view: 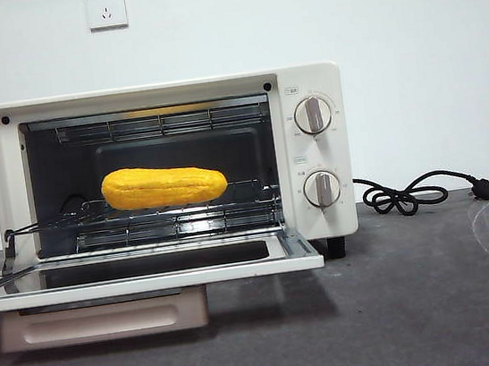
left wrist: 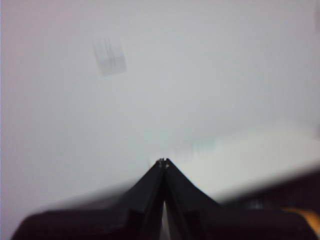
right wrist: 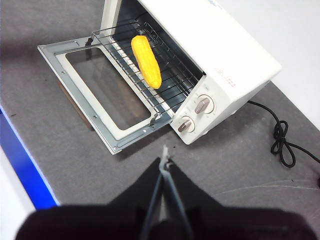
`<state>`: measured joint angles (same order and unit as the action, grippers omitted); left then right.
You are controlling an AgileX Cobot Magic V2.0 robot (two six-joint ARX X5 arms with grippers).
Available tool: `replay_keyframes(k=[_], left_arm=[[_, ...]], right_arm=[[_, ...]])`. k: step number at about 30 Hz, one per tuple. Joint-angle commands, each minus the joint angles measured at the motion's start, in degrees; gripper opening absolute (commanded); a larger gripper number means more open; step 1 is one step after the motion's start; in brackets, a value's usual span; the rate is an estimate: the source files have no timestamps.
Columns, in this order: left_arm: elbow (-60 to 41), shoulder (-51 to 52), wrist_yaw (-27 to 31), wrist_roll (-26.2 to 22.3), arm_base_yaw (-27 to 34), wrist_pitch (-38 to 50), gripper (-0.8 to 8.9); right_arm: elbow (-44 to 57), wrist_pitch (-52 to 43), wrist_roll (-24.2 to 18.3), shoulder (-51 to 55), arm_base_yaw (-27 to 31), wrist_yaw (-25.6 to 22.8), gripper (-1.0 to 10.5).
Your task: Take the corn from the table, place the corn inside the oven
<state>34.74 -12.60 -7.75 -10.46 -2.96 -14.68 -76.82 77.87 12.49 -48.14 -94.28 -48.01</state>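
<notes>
Corn (view: 164, 185) already lying on the wire rack (view: 229, 205) inside the oven (view: 308, 80), door (view: 148, 272) still dropped open. Looks basically done. Left gripper (left wrist: 163, 162) and right gripper (right wrist: 164, 162) both pressed together, empty, well clear.

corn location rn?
The corn lies on the wire rack inside the open oven, left of its knobs in the front view; neither gripper is near it.

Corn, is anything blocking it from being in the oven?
Nothing visible does. The corn already lies on the wire rack inside the oven, whose door hangs open. Both tools are away from it.
</notes>
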Motion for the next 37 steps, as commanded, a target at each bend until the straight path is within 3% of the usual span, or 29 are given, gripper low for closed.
replay_keyframes(k=[1,6,13,17,37], left_arm=[[-12.0,4.2,-0.1,-1.8,0.5,6.2,-0.04],[-26.2,11.3,1.4,-1.8,0.5,15.3,-0.04],[-33.6,12.2,4.6,0.0,0.7,13.5,-0.04],[-34.2,12.2,4.7,1.6,1.3,4.5,-0.04],[-34.1,7.8,6.3,2.3,1.4,5.1,-0.03]], right_arm=[[0.2,1.3,0.8,0.0,-0.1,-0.2,0.0],[0.2,1.3,0.8,0.0,-0.1,-0.2,0.0],[0.2,1.3,0.8,0.0,-0.2,-0.2,0.0],[0.2,1.3,0.8,0.0,-0.2,-0.2,0.0],[0.2,1.3,0.8,0.0,-0.2,-0.2,0.0]])
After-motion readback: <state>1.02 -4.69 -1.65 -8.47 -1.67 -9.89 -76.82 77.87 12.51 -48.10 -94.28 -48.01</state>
